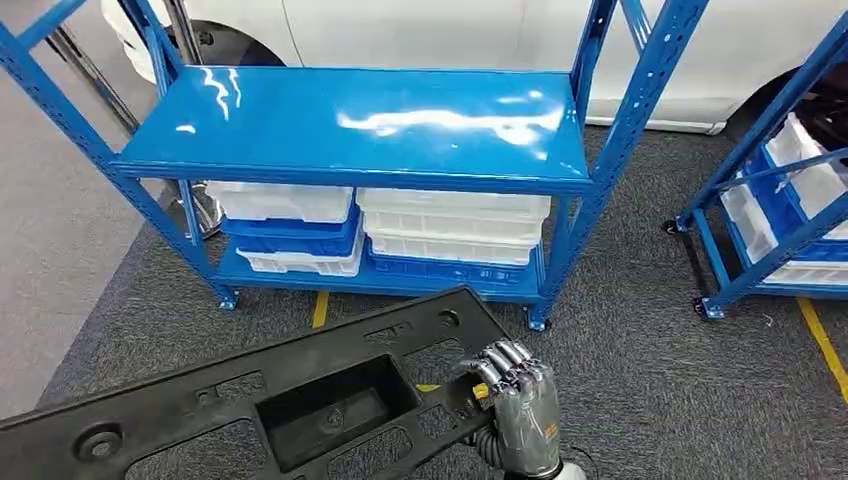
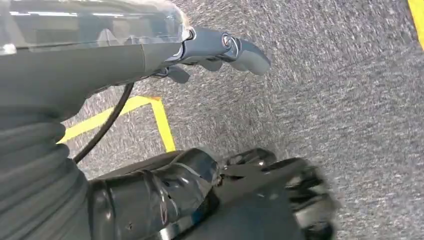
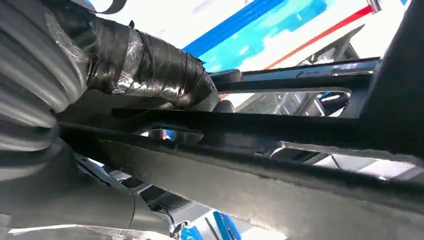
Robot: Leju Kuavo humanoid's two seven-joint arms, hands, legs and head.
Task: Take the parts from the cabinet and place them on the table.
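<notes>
A long black plastic part (image 1: 300, 400) with a rectangular recess and several holes stretches across the bottom of the head view, tilted up to the right. My right hand (image 1: 520, 400) grips its right end, fingers curled over the edge. From the right wrist, the taped thumb lies on one face of the part (image 3: 300, 130). My left hand (image 2: 165, 195) hangs over grey carpet, its grey fingers (image 2: 240, 50) spread well away from the dark thumb (image 2: 300, 190), with only floor between them.
A blue shelf rack (image 1: 370, 120) stands straight ahead with a bare top shelf and stacked white and blue bins (image 1: 450, 225) below. A second blue rack (image 1: 780, 200) stands at the right. A white car (image 1: 450, 30) is behind. Yellow floor lines (image 1: 320, 308) cross the carpet.
</notes>
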